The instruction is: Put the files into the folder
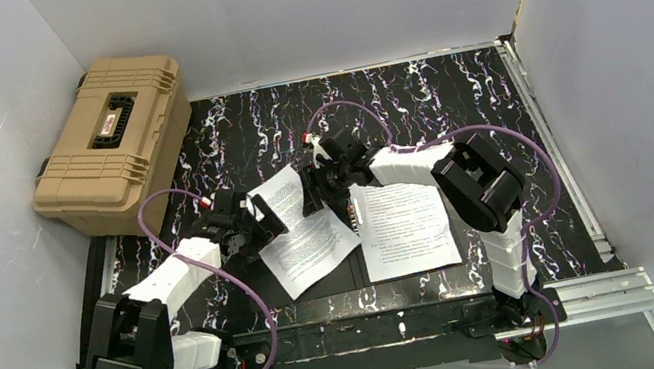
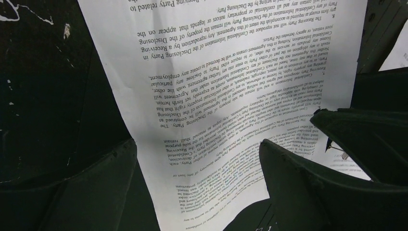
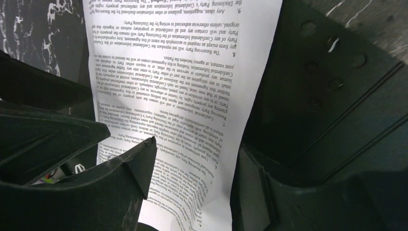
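A white printed sheet (image 1: 303, 234), one of the files, lies tilted at the table's middle. My left gripper (image 1: 253, 220) is at its left edge and my right gripper (image 1: 312, 192) at its far right edge. In the left wrist view the sheet (image 2: 231, 86) runs between the wide-open fingers of that gripper (image 2: 197, 144). In the right wrist view the sheet (image 3: 183, 82) bows up slightly between the right gripper's (image 3: 197, 144) parted fingers. The folder shows as a black panel with dots (image 3: 332, 82) right of the sheet. A second printed sheet (image 1: 405, 227) lies flat to the right.
A tan ribbed hard case (image 1: 114, 141) stands at the back left, partly off the black marbled table (image 1: 410, 104). White walls close in the left, back and right. The arms' mounting rail (image 1: 379, 330) runs along the near edge.
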Available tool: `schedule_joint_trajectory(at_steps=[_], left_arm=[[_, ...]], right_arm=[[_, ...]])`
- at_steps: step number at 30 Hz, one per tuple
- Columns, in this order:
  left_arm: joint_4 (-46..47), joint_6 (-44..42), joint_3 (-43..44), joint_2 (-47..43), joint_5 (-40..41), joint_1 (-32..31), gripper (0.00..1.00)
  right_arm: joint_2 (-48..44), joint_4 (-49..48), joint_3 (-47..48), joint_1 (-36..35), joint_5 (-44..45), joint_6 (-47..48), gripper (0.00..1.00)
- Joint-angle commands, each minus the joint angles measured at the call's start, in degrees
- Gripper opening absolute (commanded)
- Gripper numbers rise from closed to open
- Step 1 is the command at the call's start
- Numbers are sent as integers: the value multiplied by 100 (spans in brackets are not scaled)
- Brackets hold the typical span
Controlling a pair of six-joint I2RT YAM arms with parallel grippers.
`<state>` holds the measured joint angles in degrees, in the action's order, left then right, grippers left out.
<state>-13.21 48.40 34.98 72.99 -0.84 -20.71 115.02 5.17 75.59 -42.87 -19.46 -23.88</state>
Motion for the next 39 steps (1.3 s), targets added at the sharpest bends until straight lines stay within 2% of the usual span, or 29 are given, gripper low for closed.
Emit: schedule_joint_trajectory(at_steps=[1,6,11,16,19,25,29,36,39], left_arm=[[-188,-69,-112,178,-92,23,98],[-135,-72,-145,232,-100,33,98],[-83,-74,-167,301,-126,34,98],[-20,-68,-209,359,-140,39,98],[23,-64,-232,381,-153,36,98],[80,-66,-264,390,-199,35,98],[99,-56,-273,390,-222,35,98],[85,-68,-264,400,-224,39,98],[73,-79,-264,384,-223,34,98]], right_arm=[[60,-461,-201,-20,-473,-282,67],[81,-876,-383,-20,-781,-549,62],[123,-1231,-503,-13,-1046,-818,51],[189,-1397,-576,-20,-1071,-1024,45],[242,-1515,-646,-15,-1070,-1155,46],[343,-1500,-709,-21,-872,-1251,55],[420,-1575,-745,-19,-828,-1342,56],[559,-2526,-1011,-24,-1248,-1979,50],[610,-2783,-1075,-35,-1333,-2175,42]])
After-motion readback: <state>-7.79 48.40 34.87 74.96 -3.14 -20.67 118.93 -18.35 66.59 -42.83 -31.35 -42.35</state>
